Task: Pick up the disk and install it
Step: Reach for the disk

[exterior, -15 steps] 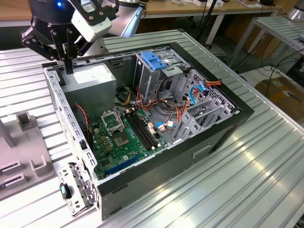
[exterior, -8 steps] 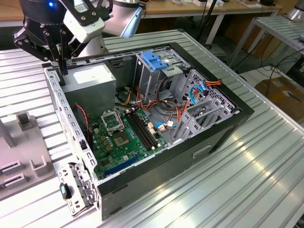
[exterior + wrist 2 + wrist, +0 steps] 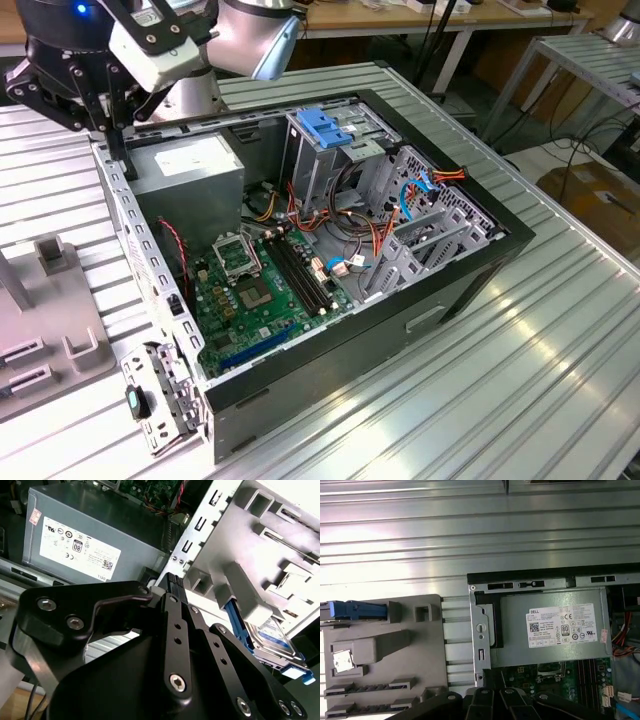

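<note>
Here the disk (image 3: 274,639) sits in the grey holder (image 3: 260,535), in a slot along one of the holder's edges. In the second wrist view its printed label and blue side rails show past a grey post. In the first wrist view, looking down, one blue rail (image 3: 357,610) runs along that edge above a thin silver strip, so the disk seems to stand on its long side.

The holder (image 3: 425,645) lies flat on the ribbed metal tabletop (image 3: 470,530), just beside the rear wall of the open computer case (image 3: 470,265).

The gripper (image 3: 173,582) is well apart from the disk. In the exterior view it (image 3: 117,165) hangs over the case's rear corner, nearest the power-supply box (image 3: 190,165). Its fingers look drawn together, with nothing held between them.

Inside the case, the power-supply box (image 3: 545,627) fills that rear corner. The green motherboard (image 3: 260,300) lies on the case floor next to it. Further along stands the tall drive cage (image 3: 310,170), topped by a blue latch (image 3: 325,125).
</note>
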